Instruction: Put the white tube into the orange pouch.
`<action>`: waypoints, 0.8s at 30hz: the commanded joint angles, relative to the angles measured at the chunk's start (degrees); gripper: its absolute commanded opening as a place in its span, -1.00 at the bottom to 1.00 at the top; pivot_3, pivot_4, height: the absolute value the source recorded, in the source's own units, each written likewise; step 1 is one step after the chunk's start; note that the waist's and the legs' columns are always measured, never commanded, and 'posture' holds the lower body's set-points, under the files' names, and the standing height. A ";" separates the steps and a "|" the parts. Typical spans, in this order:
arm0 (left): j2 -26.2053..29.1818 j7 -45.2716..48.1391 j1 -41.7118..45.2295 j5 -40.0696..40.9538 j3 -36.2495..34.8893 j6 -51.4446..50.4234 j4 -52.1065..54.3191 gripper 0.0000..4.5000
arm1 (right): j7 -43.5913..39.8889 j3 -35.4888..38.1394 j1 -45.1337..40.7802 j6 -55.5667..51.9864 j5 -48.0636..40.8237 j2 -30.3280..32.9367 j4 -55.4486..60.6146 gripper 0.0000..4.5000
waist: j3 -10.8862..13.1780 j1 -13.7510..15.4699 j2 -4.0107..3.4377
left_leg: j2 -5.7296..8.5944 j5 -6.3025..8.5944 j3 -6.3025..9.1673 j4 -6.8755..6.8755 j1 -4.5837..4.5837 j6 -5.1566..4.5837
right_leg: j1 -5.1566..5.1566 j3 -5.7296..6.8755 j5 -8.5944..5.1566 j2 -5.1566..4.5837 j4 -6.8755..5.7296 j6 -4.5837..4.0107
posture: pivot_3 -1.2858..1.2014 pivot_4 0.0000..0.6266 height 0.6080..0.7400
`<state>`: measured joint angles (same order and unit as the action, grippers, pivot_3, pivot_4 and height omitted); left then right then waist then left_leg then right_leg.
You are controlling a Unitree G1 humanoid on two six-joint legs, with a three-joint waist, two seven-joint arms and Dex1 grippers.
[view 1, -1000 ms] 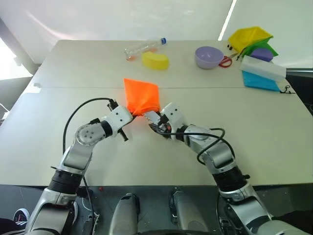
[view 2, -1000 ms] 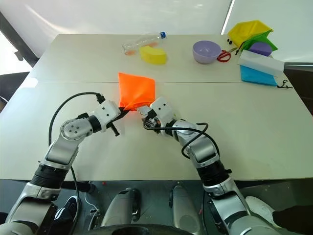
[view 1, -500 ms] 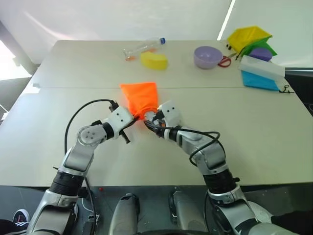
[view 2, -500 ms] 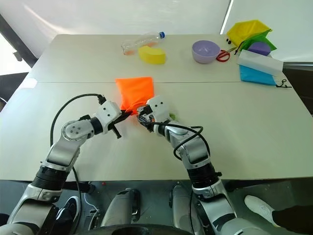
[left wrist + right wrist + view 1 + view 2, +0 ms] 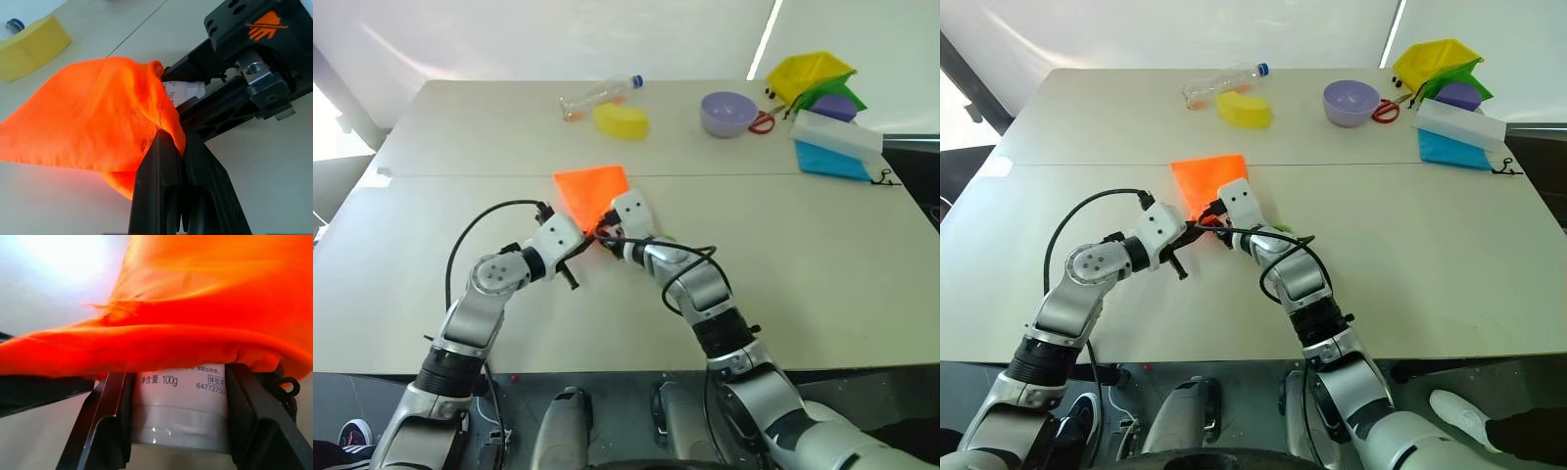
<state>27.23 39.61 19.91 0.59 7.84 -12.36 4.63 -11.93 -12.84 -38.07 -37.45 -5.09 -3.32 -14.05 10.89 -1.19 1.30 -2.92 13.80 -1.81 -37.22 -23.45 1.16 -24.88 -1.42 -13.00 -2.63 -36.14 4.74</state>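
Smooth white tube [image 5: 181, 406] entering crumpled orange pouch [image 5: 93, 117]

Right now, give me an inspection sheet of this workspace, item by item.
Surface: pale table, seam across the middle.
Job's things: orange pouch lifted at its near edge; white tube partly under the pouch's rim.
Clutter: clear bottle, yellow sponge, purple bowl, red scissors, white box on a blue item, yellow bag, all at the far edge.
Grippers: left gripper shut on the pouch's rim; right gripper shut on the tube.
Cables: black cable looping over the left arm, another on the right forearm.
Surroundings: white wall behind, dark floor below.
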 commanded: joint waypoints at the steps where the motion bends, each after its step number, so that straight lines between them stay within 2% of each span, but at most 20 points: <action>1: -0.25 0.04 -0.22 0.81 -0.02 -0.29 2.18 -1.00 | 0.74 1.12 -2.93 2.18 -0.36 -2.73 -0.14 -0.20 | 0.00 -0.03 0.00 | 0.00 0.00 0.00 0.00 0.00 0.00 | 0.00 0.00 0.00 0.00 0.00 0.00 | 0.03 -0.52 1.00; 12: 0.07 0.04 -0.20 -0.14 0.52 2.18 1.43 -1.00 | -2.07 2.16 -3.68 4.60 -1.15 -4.62 -4.54 -0.20 | 0.00 -0.11 0.00 | 0.00 0.00 0.00 0.00 0.01 0.00 | 0.00 0.00 -0.02 0.00 -0.01 -0.04 | 0.03 -0.52 1.00; 14: 0.15 -0.03 -0.41 -0.27 0.52 2.50 1.30 -1.00 | -2.63 1.60 -3.32 4.92 -0.53 -4.35 -4.09 0.26 | 0.00 -0.16 0.00 | 0.00 0.00 0.00 0.00 0.01 0.00 | 0.00 0.00 -0.02 0.00 -0.01 -0.04 | 0.03 -0.52 1.00; 18: 0.70 -0.31 -0.83 -0.79 0.53 3.17 0.78 -1.00 | -6.05 1.07 -1.48 0.91 -2.23 -3.26 0.64 0.98 | 0.00 -0.62 0.00 | -0.01 0.00 0.00 0.01 0.01 0.00 | 0.00 0.00 -0.02 0.00 -0.01 -0.04 | 0.03 -0.52 1.00; 24: 2.08 0.02 -1.19 -1.40 -0.24 4.49 -0.58 -1.00 | -11.03 -0.48 3.63 -6.31 -2.32 4.04 13.42 0.98 | 0.00 -0.88 0.00 | 0.00 0.00 0.00 0.01 -0.02 0.00 | 0.01 0.00 -0.04 -0.03 0.02 -0.06 | 0.03 -0.52 1.00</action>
<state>28.73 39.38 18.55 -0.56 7.52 -9.43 3.81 -20.34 -11.78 -34.64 -42.52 -5.91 -0.02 -6.67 10.89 -2.07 1.29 -2.93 13.80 -1.81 -37.20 -23.46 1.16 -24.87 -1.42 -13.04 -2.66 -36.11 4.67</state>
